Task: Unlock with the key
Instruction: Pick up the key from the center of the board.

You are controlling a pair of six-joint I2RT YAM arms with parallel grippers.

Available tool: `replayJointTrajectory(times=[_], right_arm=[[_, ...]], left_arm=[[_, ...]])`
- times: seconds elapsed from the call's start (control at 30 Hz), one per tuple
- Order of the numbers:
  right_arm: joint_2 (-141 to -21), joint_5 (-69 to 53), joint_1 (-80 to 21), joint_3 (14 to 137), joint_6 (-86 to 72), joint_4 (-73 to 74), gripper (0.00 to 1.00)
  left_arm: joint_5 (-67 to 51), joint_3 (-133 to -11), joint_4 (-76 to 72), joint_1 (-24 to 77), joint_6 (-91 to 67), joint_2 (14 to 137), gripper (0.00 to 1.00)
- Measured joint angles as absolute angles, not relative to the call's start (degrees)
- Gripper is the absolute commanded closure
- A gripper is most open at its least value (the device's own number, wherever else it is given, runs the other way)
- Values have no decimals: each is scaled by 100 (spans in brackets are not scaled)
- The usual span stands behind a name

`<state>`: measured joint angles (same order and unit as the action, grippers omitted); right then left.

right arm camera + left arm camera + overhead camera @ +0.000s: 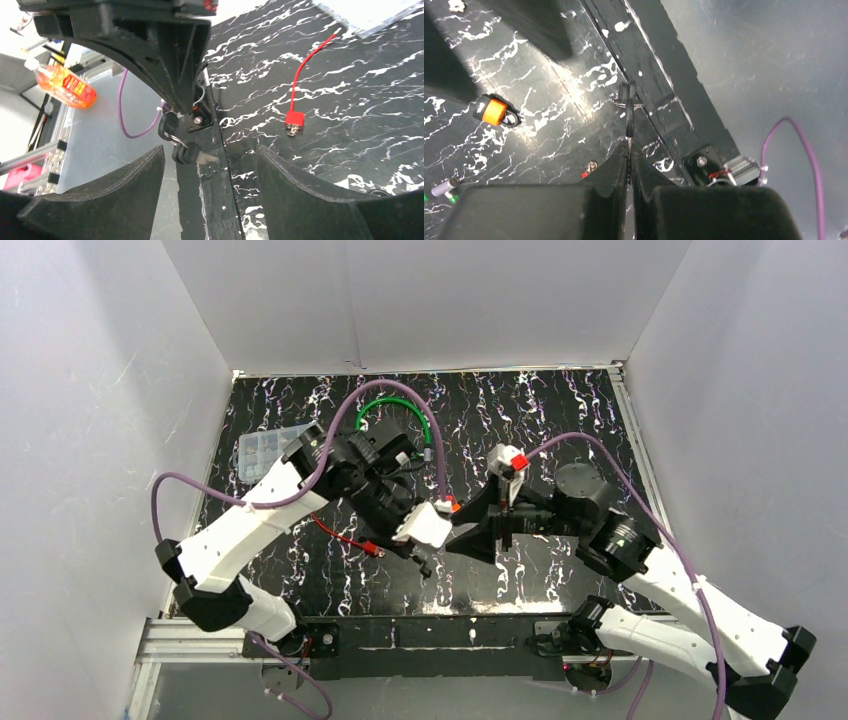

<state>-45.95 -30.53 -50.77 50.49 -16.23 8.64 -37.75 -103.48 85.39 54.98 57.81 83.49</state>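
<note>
My left gripper is shut on a key, whose black head sticks out past the fingertips. A second black key hangs from the same ring, its blade pointing right. The bunch hangs over the table. A small padlock with an orange body lies on the black marbled table, and it also shows beside the right gripper's far finger. My right gripper is open, its fingers spread on either side of the hanging keys and holding nothing. Both grippers meet at the table's middle.
A red cable with a small red lock lies on the table under the left arm. At the back are a green cable loop and a clear parts box. An orange bottle lies beyond the table's front rail.
</note>
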Motion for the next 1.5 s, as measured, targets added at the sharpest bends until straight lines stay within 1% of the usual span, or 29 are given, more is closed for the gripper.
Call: replayJointTrajectory(times=[0.1,0.27,0.5,0.7,0.9,0.97,1.0,1.07,1.13,1.17,1.2,1.23,1.27,1.3,1.33,1.37,1.5], right_arm=[[-4792,-3006,-5365,4979,-1620,644,30],[-5024,-2994,-5526,4978,-1610,298,33],[-5099,-2974,-5748,4978,-1620,153,42],[-5108,-2830,-5848,4973,-1634,152,57],[-5047,-2637,-5861,4886,-1755,163,62],[-5047,-2586,-5867,4886,-1766,229,63],[-5048,-2566,-5875,4886,-1764,277,60],[-5046,-2504,-5878,4886,-1762,308,52],[-5027,-2415,-5885,4886,-1723,378,51],[-5010,-2364,-5889,4886,-1704,412,54],[-4981,-2299,-5895,4885,-1687,456,60],[-4939,-2236,-5900,4877,-1678,506,69],[-4895,-2194,-5906,4859,-1679,539,80],[-4846,-2167,-5921,4826,-1708,546,89],[-4794,-2140,-5942,4793,-1771,539,96],[-4749,-2106,-5962,4778,-1818,517,99],[-4635,-1951,-5995,4730,-1746,347,99]], left_arm=[[-3982,-10600,8546,5427,5524,8580,100],[-4157,-10687,8545,5371,5224,8809,100],[-4202,-10792,8546,5327,4924,8979,100],[-4195,-10945,8547,5319,4822,8999,100],[-4103,-11009,8548,5304,4799,9082,100],[-4059,-11094,8547,5301,4768,9126,100],[-4037,-11127,8548,5301,4749,9143,100],[-3987,-11150,8547,5299,4729,9156,100],[-3942,-11153,8549,5299,4698,9157,100],[-3928,-11153,8549,5300,4686,9159,100],[-3917,-11153,8548,5301,4681,9161,100],[-3913,-11153,8547,5300,4676,9161,100],[-3910,-11163,8545,5299,4679,9161,100],[-3892,-11184,8534,5301,4698,9162,100],[-3873,-11204,8520,5304,4722,9164,100],[-3874,-11227,8508,5306,4740,9165,100],[-3911,-11365,8512,5280,4570,9195,100]])
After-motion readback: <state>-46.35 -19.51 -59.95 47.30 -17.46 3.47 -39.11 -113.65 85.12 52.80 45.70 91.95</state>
